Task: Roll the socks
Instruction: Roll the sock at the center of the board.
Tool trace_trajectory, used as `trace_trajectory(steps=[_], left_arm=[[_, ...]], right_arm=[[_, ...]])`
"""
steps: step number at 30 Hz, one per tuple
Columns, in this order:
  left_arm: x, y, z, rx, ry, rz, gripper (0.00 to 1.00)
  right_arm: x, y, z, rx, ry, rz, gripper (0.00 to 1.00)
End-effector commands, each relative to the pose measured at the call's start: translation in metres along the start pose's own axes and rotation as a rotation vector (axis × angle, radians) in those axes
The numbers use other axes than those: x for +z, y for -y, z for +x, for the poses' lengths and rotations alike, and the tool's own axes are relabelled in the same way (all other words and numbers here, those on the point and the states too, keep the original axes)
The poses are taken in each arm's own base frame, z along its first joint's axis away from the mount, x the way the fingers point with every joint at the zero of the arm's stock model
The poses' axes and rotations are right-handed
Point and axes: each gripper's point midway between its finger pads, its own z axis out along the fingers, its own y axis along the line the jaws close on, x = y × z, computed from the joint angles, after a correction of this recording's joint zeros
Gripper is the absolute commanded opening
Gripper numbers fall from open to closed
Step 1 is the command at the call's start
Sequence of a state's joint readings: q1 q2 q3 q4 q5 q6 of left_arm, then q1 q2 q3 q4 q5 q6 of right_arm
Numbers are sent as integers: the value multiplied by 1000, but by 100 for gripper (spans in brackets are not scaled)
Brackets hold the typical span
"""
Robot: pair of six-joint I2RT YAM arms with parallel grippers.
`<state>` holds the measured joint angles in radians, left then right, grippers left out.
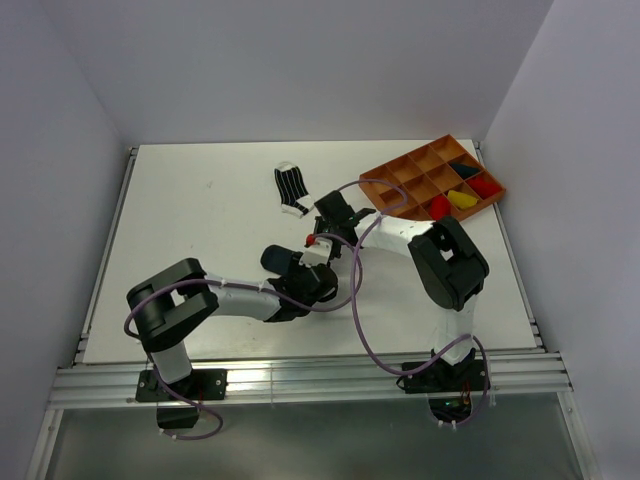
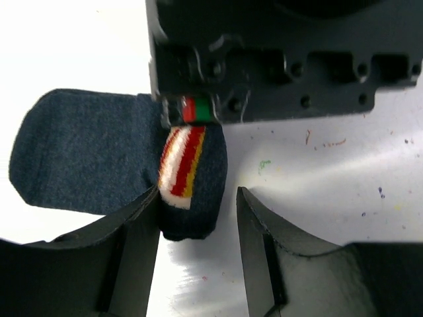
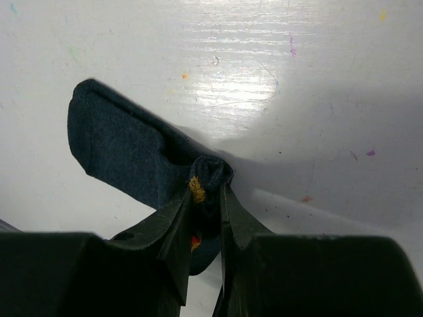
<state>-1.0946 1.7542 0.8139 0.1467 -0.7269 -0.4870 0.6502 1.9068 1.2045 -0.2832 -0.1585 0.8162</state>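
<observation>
From above I see my left arm (image 1: 235, 298) lying low across the near part of the table (image 1: 190, 230), its wrist pointing toward the middle. My right arm (image 1: 445, 262) folds at the elbow and reaches back to the left to meet it.

The right gripper (image 3: 210, 190) has its fingers drawn narrow, pinched on a bunched fold of the navy sock (image 3: 122, 142). The left gripper (image 2: 197, 205) stands partly open around that sock's rolled end. In the left wrist view, the finger on the picture's left (image 2: 135, 244) touches the fabric and the other one (image 2: 261, 244) stands just clear of it.

The roll shows a red, white and yellow striped cuff facing up between my left fingers. The rest of the sock lies flat on the table beyond the touching finger. The black-and-white striped sock (image 1: 292, 186) lies flat, well beyond both grippers.
</observation>
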Motion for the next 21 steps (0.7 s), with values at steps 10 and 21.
trace_trajectory(steps=[10,21], left_arm=[[-24,7,-57,-65,95,11,54],[-10,14,-30,-35,16,11,50]], right_arm=[[3,-13,0,-6,-20,-33,0],[4,-11,2,-5,-29,-34,0]])
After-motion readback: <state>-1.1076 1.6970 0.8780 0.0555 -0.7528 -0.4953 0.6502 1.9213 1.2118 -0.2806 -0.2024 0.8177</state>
